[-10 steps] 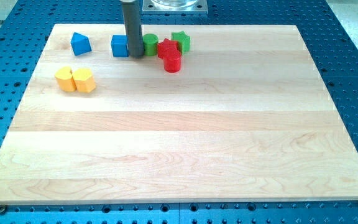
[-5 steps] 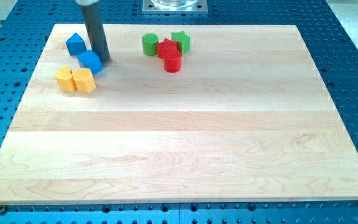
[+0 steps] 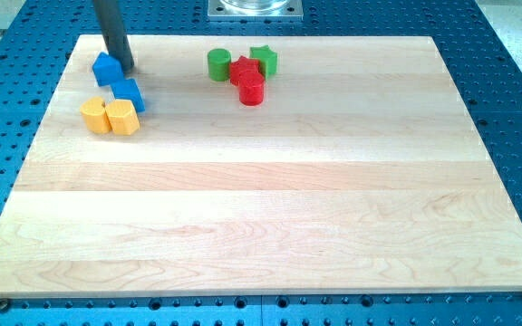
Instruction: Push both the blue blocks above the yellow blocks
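Two blue blocks lie near the view's top left: a house-shaped blue block [image 3: 107, 69] and a blue cube [image 3: 129, 94] just below and right of it. Two yellow blocks sit side by side below them: a yellow rounded block [image 3: 95, 116] and a yellow hexagon-like block [image 3: 122, 117]. The blue cube touches the top of the right yellow block. My tip [image 3: 122, 69] stands right next to the house-shaped blue block, on its right side, above the blue cube.
A green cylinder [image 3: 218, 64], a green star [image 3: 263, 60], a red star [image 3: 243, 69] and a red cylinder [image 3: 252, 90] cluster at the view's top centre. The wooden board [image 3: 261, 226] rests on a blue perforated table.
My tip pushed the blue cube from the top centre leftward and down to the yellow blocks, then moved up-left beside the house-shaped blue block, which has shifted only slightly.
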Robot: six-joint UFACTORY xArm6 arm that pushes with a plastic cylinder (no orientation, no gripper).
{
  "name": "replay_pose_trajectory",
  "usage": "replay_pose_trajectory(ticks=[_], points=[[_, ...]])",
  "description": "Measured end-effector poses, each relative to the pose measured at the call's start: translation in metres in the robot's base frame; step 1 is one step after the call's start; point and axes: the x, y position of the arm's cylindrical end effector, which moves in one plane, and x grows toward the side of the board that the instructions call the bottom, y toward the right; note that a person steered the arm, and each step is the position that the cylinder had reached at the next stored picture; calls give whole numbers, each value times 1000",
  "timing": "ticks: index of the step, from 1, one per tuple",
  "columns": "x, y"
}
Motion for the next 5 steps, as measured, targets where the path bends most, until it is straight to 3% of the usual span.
replay_pose_trajectory(ticks=[1, 2, 4, 5], points=[[1, 19], [-41, 7], [4, -19], [-12, -22]])
